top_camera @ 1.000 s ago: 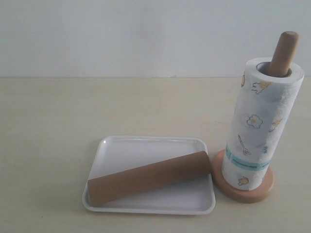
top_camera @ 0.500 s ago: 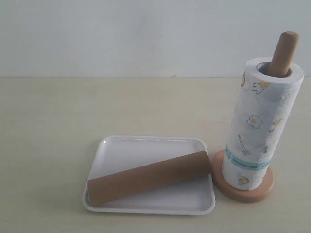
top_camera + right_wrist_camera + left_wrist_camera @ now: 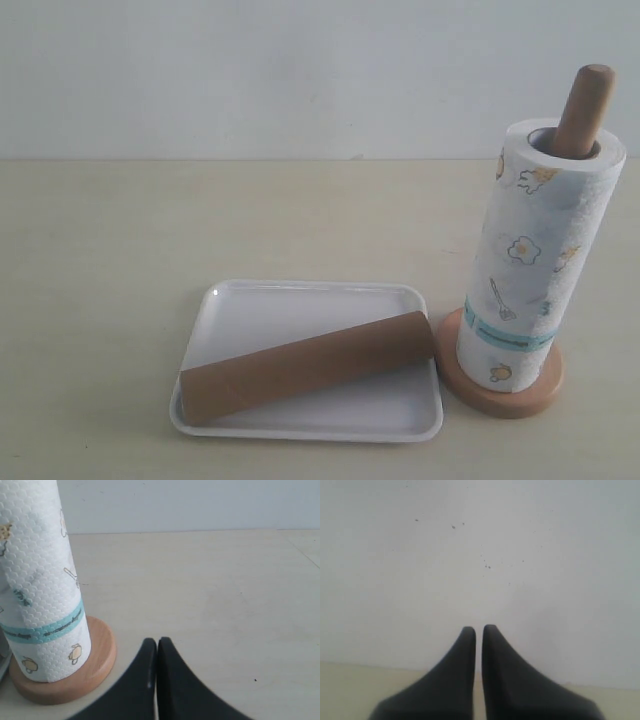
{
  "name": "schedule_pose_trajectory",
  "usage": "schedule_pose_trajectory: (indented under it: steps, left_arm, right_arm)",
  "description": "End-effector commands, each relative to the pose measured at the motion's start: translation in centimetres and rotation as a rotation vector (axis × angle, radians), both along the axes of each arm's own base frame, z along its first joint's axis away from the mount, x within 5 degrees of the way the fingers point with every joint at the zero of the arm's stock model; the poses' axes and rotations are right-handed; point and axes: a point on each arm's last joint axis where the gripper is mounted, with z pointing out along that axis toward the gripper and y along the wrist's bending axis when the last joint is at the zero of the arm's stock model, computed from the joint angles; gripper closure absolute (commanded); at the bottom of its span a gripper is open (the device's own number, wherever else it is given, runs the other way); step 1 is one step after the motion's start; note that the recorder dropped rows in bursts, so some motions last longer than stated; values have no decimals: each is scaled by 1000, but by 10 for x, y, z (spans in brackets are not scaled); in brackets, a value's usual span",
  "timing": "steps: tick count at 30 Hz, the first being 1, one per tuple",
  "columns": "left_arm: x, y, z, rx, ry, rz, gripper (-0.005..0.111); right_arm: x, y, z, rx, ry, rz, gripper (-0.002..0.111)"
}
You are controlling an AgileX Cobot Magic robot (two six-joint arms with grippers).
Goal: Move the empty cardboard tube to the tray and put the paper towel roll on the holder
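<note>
Right tool (image 3: 157, 644), tips pinched together, just beside the round base edge of the light wooden holder (image 3: 102, 656) (white printed paper roll (image 3: 45, 580) on it); bare table (image 3: 225, 605) beyond. Left tool (image 3: 478, 630) likewise pinched.

The cardboard tube (image 3: 308, 366) lies in the tray (image 3: 300, 305) — roll (image 3: 530, 270) on holder (image 3: 505, 395) just right.

You have a pale cream table (image 3: 100, 300) running flat to a plain, pale grey-white wall (image 3: 300, 70) behind it. In the left wrist view, a few tiny dark specks (image 3: 486, 566) dot that wall.
</note>
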Motion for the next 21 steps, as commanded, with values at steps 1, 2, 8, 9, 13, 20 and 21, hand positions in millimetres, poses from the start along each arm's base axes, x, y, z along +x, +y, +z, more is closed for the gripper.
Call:
schedule_pose_trajectory:
  steps: [1, 2, 8, 9, 13, 20, 21]
  left_arm:
    - [-3, -2, -10, 41, 78, -22, 103]
    - [-5, -3, -12, 68, 95, -26, 103]
    - [-2, -3, -44, 130, 189, -26, 103]
    - [-2, -3, -45, 119, 192, -27, 103]
    - [-2, -5, -54, 135, 284, -46, 103]
    - [-3, -4, -61, 94, 374, -44, 103]
    - [-3, -4, -63, 95, 391, -43, 103]
  right_arm:
    - [0, 0, 1, -5, -9, 2, 109]
    - [0, 0, 1, -5, -9, 2, 109]
    - [0, 0, 1, -5, -9, 2, 109]
    - [0, 0, 1, -5, -9, 2, 109]
    - [0, 0, 1, -5, -9, 2, 109]
    - [0, 0, 0, -5, -3, 2, 109]
    - [0, 0, 0, -5, -3, 2, 109]
